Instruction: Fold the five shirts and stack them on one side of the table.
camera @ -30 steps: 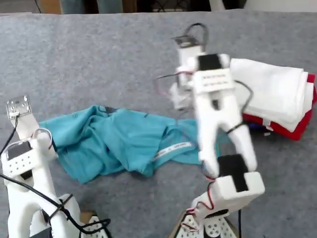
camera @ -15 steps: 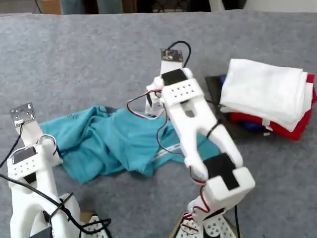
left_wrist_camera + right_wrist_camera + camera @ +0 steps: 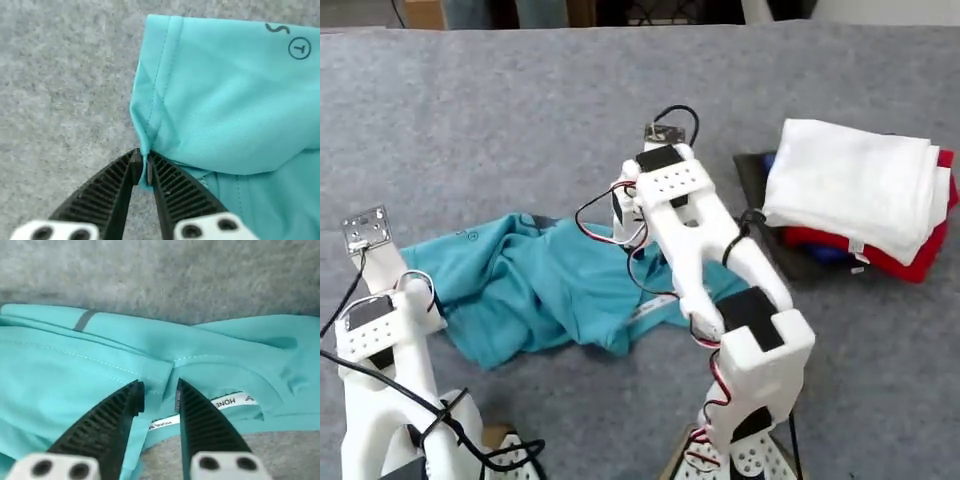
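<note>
Setting: a robotics test bench, in a lab or a workshop; which of the two cannot be told.

Evidence:
- Table (image 3: 500,110) covered edge to edge in grey felt, used as a work surface.
- Two white plastic arms, left arm (image 3: 385,340) and right arm (image 3: 705,235), mounted side by side at the near edge, with screw holes and black motor blocks bare.
- Loose red, black and white wires (image 3: 588,222) looped outside the right arm's shell.
- Clothing laid out as working stock: one teal shirt (image 3: 540,280) crumpled, and a stack (image 3: 860,190) of folded ones.
- A brown wooden piece (image 3: 420,10) past the far edge.
</note>
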